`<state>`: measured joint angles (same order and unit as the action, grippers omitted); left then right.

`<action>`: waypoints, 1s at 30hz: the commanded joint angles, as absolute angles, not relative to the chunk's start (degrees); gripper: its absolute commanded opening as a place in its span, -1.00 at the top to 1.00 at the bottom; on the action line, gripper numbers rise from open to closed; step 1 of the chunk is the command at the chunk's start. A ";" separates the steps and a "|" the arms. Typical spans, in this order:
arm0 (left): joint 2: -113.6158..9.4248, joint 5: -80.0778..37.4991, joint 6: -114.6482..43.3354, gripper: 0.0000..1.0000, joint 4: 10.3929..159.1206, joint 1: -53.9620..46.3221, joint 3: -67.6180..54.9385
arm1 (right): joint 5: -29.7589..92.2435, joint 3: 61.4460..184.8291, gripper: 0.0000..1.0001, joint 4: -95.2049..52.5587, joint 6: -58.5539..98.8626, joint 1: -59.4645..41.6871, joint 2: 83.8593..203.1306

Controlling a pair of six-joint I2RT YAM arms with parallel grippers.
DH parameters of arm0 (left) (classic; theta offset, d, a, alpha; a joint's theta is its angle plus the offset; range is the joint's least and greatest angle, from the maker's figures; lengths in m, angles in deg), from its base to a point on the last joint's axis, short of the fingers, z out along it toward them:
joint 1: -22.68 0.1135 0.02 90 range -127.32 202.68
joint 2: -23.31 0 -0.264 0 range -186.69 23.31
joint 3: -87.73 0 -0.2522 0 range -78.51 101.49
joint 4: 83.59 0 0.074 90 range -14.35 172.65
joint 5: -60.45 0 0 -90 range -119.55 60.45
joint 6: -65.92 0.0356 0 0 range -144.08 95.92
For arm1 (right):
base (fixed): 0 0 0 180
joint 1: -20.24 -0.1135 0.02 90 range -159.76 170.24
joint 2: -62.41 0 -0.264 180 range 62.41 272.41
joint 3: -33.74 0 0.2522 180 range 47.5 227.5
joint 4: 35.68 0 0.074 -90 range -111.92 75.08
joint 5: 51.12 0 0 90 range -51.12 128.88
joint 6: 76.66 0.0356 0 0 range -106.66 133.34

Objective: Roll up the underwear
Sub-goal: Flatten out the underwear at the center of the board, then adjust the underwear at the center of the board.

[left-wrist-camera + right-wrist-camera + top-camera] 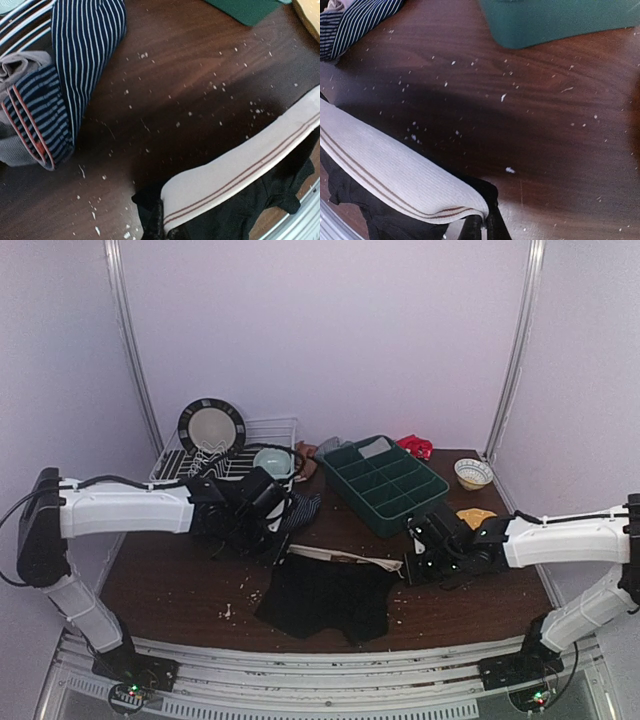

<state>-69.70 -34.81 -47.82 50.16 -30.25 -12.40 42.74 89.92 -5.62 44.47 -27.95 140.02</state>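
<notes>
Black underwear (325,602) sits centre-near on the desk (165,585). Its white waistband (345,558) is on the far edge, long axis left-right. My left jaws are clamped on the waistband's left end, my right jaws on its right end. Cloth trails nearward from both. Next roll should probably run along that axis. Striped navy pair (85,60) lies far-left.

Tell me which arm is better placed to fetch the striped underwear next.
Left, probably: the striped underwear lies beside the left arm; the right arm sits across the black underwear. Both jaws pinch its waistband.
</notes>
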 commanded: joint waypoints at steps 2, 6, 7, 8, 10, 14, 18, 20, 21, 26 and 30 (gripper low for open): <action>-79.01 -40.26 -45.09 1.00 51.26 -25.27 -6.12 | 52.66 94.20 1.00 -4.89 44.35 -25.27 144.85; -84.50 -40.58 -44.90 0.93 50.64 -24.66 -2.80 | 51.72 96.87 0.15 -1.84 43.49 -25.23 144.67; -84.78 -40.37 -44.84 0.64 51.14 -24.66 -2.87 | 51.54 96.49 0.03 -1.73 43.23 -25.47 142.92; -84.68 -40.20 -44.66 0.35 51.56 -24.63 -2.91 | 51.45 96.03 -0.07 -1.55 43.04 -25.93 141.00; -83.38 -39.91 -44.24 -0.12 51.76 -24.61 -2.97 | 51.50 95.35 -0.17 -0.19 42.87 -27.08 137.30; -76.98 -38.06 -43.56 -0.85 52.02 -24.97 -5.27 | 46.61 94.74 -0.17 -2.10 43.34 -30.39 134.44; -68.68 -35.46 -45.57 -0.93 54.86 -25.48 -12.22 | 42.88 99.15 -0.05 -5.81 44.18 -34.03 142.43; -66.22 -30.38 -47.00 -0.81 59.36 -25.61 -16.91 | 42.21 103.33 0.02 -6.76 43.04 -36.04 148.78; -65.82 -27.61 -47.77 -0.73 61.96 -25.58 -18.85 | 42.63 105.77 0.03 -6.49 42.58 -36.68 152.20; -69.59 -17.55 -52.71 -0.10 74.50 -25.75 -26.84 | 48.37 117.82 0.06 -0.72 40.13 -37.61 164.88; -75.19 -15.54 -55.51 0.39 79.44 -25.75 -28.98 | 52.67 119.58 -0.02 3.48 40.19 -39.64 168.91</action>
<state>-71.10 -21.47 -51.58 70.03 -25.50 -27.09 46.76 118.11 -2.96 41.37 -38.13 166.88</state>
